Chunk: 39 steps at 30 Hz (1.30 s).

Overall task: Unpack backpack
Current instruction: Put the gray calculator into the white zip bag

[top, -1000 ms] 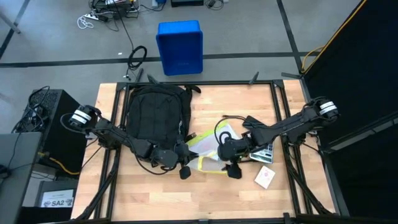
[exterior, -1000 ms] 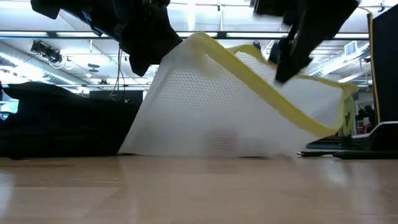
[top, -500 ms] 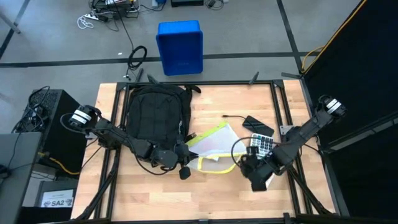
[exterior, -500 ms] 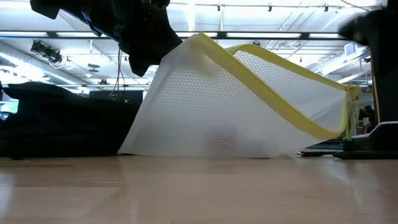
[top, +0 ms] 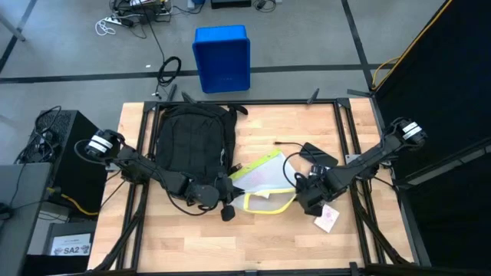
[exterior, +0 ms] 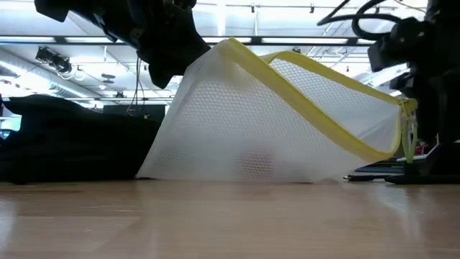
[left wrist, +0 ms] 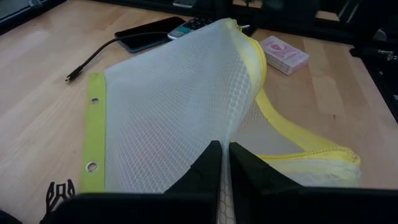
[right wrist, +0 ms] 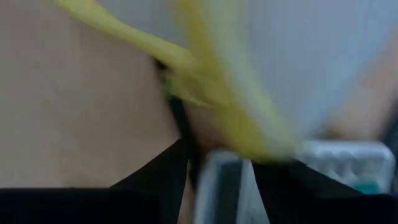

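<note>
Backpack (top: 192, 140) first: you have it lying flat on the table's (top: 353, 244) left half, toward the far edge. Just in front of it your left gripper (left wrist: 222, 163) has its fingers pinched shut on a fold of the white mesh pouch (top: 262, 175) with yellow trim, which tents up from the wood. At the pouch's right end sits your right gripper (top: 305, 198) — fingers parted, yellow trim just beside them. Beyond lie a phone (top: 317, 153), a calculator (left wrist: 196, 23) and a pink card pack (top: 327, 218).
</note>
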### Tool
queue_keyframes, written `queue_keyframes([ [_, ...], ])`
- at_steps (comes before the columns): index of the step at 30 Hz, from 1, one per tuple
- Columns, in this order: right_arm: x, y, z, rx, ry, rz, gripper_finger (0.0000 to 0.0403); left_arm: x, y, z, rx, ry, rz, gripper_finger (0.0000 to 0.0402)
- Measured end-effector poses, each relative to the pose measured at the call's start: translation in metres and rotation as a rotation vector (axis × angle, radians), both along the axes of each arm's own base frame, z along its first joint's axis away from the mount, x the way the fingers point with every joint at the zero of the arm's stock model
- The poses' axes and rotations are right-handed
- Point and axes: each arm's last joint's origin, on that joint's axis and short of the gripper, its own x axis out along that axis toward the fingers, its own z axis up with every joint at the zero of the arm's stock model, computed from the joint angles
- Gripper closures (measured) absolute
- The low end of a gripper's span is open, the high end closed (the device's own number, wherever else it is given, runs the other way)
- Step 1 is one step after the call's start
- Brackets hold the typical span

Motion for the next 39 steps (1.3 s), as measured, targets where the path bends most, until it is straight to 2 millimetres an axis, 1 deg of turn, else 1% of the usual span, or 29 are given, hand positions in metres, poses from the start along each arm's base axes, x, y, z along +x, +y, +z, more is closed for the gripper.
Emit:
queue_keyframes([
  [3,-0.003,0.003,0.007,-0.035,0.01,-0.02,0.0255,0.0,0.0,-0.001,0.002,0.006,0.0,0.0402],
  [9,-0.009,0.013,0.007,-0.03,-0.013,-0.055,0.027,0.0,0.0,-0.001,0.002,0.006,-0.001,0.0402],
  [19,-0.021,0.031,0.007,-0.095,-0.098,-0.063,0.0266,0.0,0.0,0.0,0.0,0.006,0.001,0.0402],
  [24,-0.025,0.032,-0.002,-0.126,-0.077,-0.05,0.0266,0.0,0.0,-0.001,0.0,0.007,0.0,0.0402],
  [29,-0.022,0.036,-0.017,-0.17,-0.022,-0.044,0.0265,0.0,0.0,-0.001,-0.001,0.008,-0.002,0.0402],
  [32,-0.02,0.033,-0.027,-0.226,0.042,-0.065,0.0271,0.0,0.0,-0.001,-0.001,0.007,-0.002,0.0402],
  [36,-0.022,0.03,-0.039,-0.315,0.143,-0.054,0.029,0.0,0.0,-0.001,-0.003,0.009,-0.007,0.0402],
  [39,-0.023,0.029,-0.044,-0.355,0.192,-0.032,0.0324,0.0,0.0,-0.001,-0.005,0.011,-0.012,0.0402],
])
